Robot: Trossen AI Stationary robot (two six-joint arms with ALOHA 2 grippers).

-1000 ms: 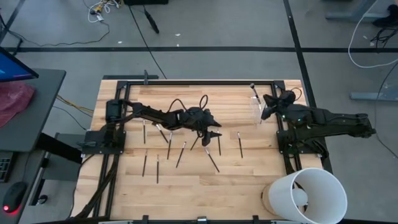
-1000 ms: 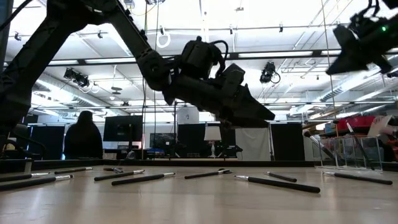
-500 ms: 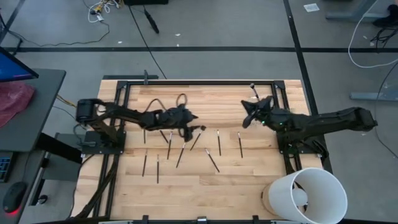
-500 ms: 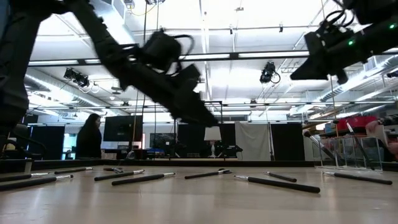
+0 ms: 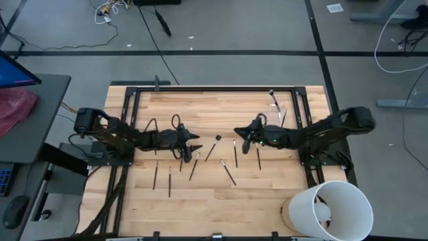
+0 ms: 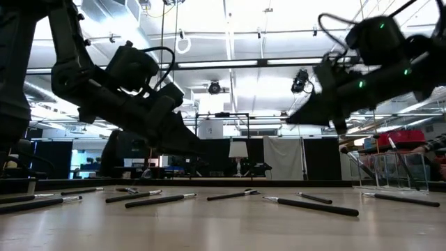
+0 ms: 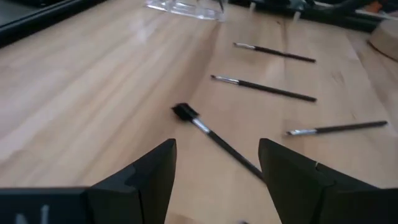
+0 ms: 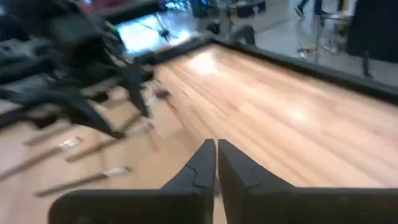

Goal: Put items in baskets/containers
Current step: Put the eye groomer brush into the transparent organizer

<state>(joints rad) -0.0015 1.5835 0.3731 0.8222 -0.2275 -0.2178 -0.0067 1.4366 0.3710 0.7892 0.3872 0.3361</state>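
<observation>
I have the left gripper [image 5: 194, 147] low over the middle of the bench [image 5: 267, 201], its fingers [image 7: 152, 174] spread wide and empty. Just ahead of them lies the fluffy-headed brush [image 7: 214, 138], one of the makeup brushes. In the high view that brush [image 5: 212, 148] runs on a slant, its dark head toward the far edge and slightly toward the right arm, its handle trailing back toward the near edge. So its long axis sits oblique to the fingers' gap, and I judge the wrist needs a turn before a pinch across the handle will work.

My right gripper [image 5: 239, 132] hangs above the bench centre too, fingers pressed together, holding nothing I can see. Two brushes [image 5: 235, 153] lie just on its near side, both lengthwise front to back.

The clear cup [image 5: 279, 115] stands at the far right of the bench, close to the right arm's base, with two brushes [image 5: 273, 98] leaning in it. From where things lie, the left arm has the closer pick and the right arm the shorter path to the cup.
</observation>
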